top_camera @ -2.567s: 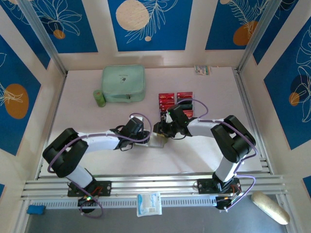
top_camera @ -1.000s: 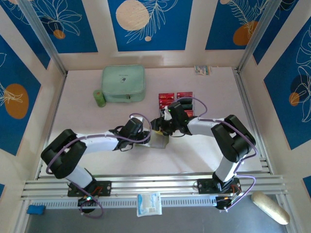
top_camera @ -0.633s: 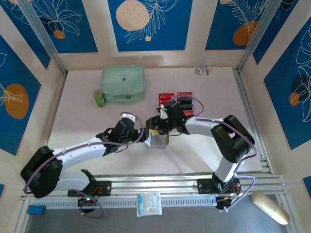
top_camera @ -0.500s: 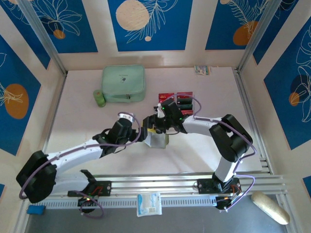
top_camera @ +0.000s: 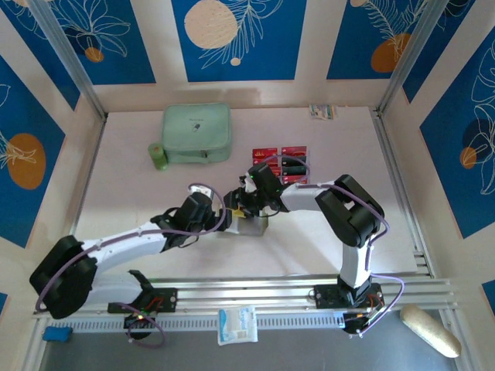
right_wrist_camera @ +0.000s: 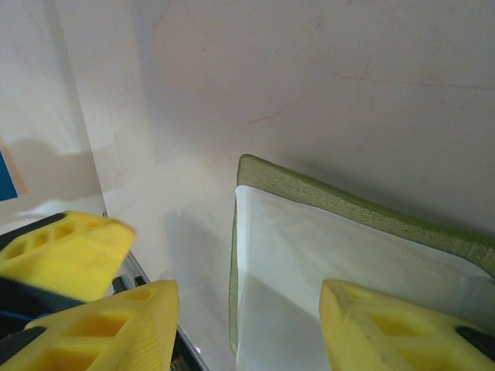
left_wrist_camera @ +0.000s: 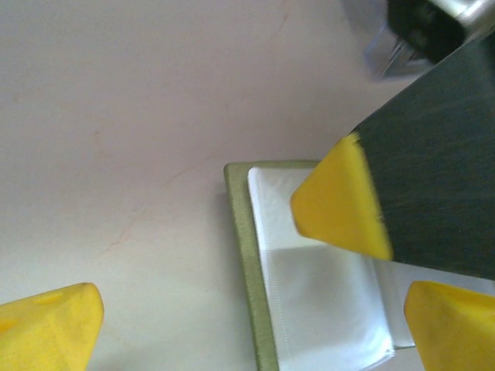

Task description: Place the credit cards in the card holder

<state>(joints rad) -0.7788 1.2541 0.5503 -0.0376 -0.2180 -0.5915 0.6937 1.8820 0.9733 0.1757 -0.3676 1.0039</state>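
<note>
The card holder (top_camera: 252, 226) lies open on the table, olive rim around a pale silvery inside (left_wrist_camera: 309, 301). My left gripper (top_camera: 223, 217) is at its left edge, open, with its fingers (left_wrist_camera: 48, 326) apart on either side of the holder and nothing gripped. My right gripper (top_camera: 242, 202) hovers over the holder from the far side, open, the pale lining (right_wrist_camera: 325, 255) showing between its yellow fingers (right_wrist_camera: 116, 328). One right fingertip (left_wrist_camera: 340, 202) hangs just above the lining. The red and black credit cards (top_camera: 280, 158) lie behind the right gripper.
A mint-green zip case (top_camera: 196, 133) sits at the back left with a small green roll (top_camera: 158, 156) beside it. A small packet (top_camera: 322, 111) lies by the back wall. A clear plastic edge (left_wrist_camera: 384, 54) shows beyond the holder.
My left gripper has opened and has risen a little, drawing slightly away from the holder. My right gripper has shifted left. The holder now lies flat and open.
</note>
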